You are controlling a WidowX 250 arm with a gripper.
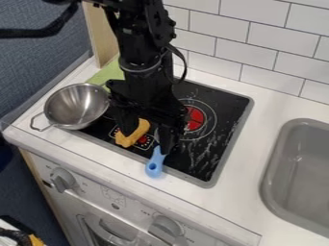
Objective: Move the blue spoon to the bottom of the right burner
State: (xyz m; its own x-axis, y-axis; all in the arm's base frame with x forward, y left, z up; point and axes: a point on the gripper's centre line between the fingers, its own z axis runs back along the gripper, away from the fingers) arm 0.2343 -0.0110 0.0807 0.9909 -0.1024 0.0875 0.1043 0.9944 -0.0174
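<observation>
Camera view, reading twelve as the top of the picture: the black arm comes down from about 11 o'clock, and its gripper [149, 137] hangs over the front left part of the black cooktop [221, 103]. Its jaws are spread, with a gap between the two fingertips. One finger is beside the yellow-orange toy food [133, 134]; the other comes down at the upper part of the blue spoon [155, 166]. Whether either finger touches anything, I cannot tell.

The blue spoon lies at about 7 o'clock from the right burner [195, 118], its rounded handle end pointing toward 6 o'clock and reaching across the cooktop's front rim onto the white counter [231, 197]. Its other end is hidden at the gripper.

From the middle of the cooktop, the toy food lies at 8 o'clock, near the printed control marks. A metal bowl [76, 106] with a wire handle sits between 9 and 10 o'clock, overlapping the cooktop's left side. Something flat and green [108, 73] lies at about 11 o'clock, partly behind the arm. The gray sink [298, 168] is at 4 o'clock. On the white front panel below are two gray knobs, one [62, 179] toward 8 o'clock and the other [166, 227] at 6.
</observation>
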